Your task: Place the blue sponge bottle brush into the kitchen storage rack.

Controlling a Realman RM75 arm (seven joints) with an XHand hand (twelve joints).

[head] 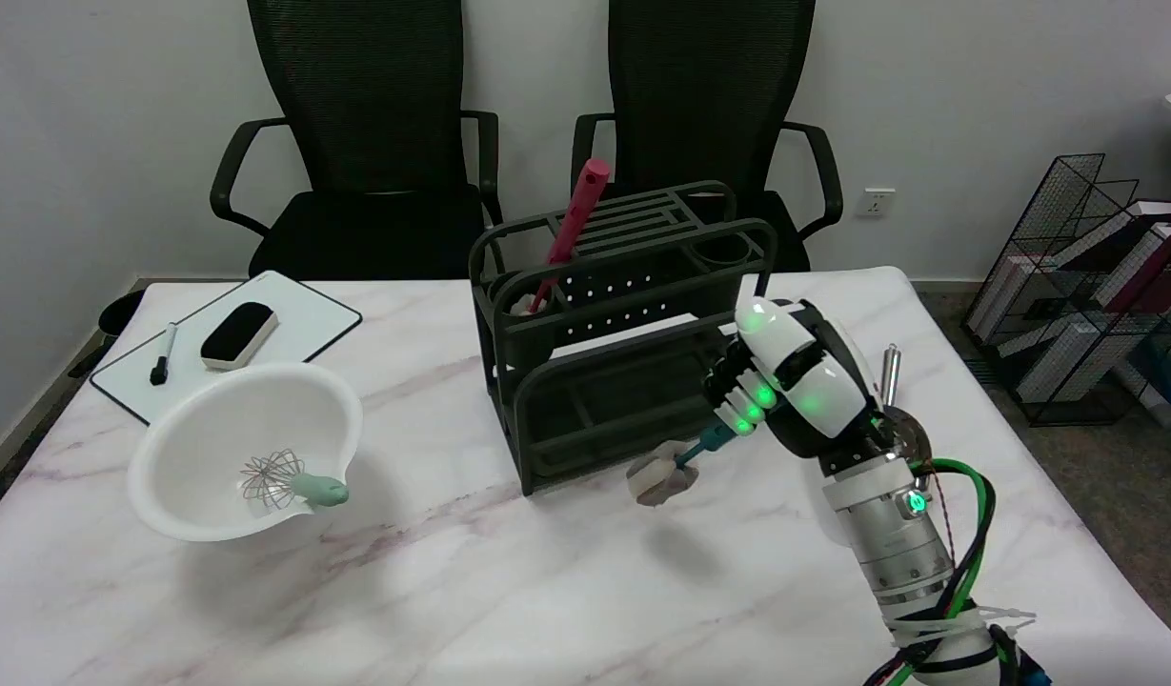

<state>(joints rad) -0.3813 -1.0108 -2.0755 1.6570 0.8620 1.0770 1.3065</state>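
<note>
My right hand [785,376] grips the teal-blue handle of the bottle brush [680,464], close in front of the rack's right end. The brush slants down to the left, its pale sponge head [659,479] hanging well above the marble table, by the rack's front lower corner. The dark grey kitchen storage rack [623,324] stands in the middle of the table, with a round cup holder at each end of its upper tier. A red-handled brush [571,229] stands in the left holder. Most of the blue handle is hidden inside my fingers.
A white bowl [252,448] holding a whisk with a mint handle [290,481] sits at front left. Behind it lies a small whiteboard [309,319] with an eraser and marker. A metal utensil [892,373] stands behind my wrist. Two black chairs stand beyond the table.
</note>
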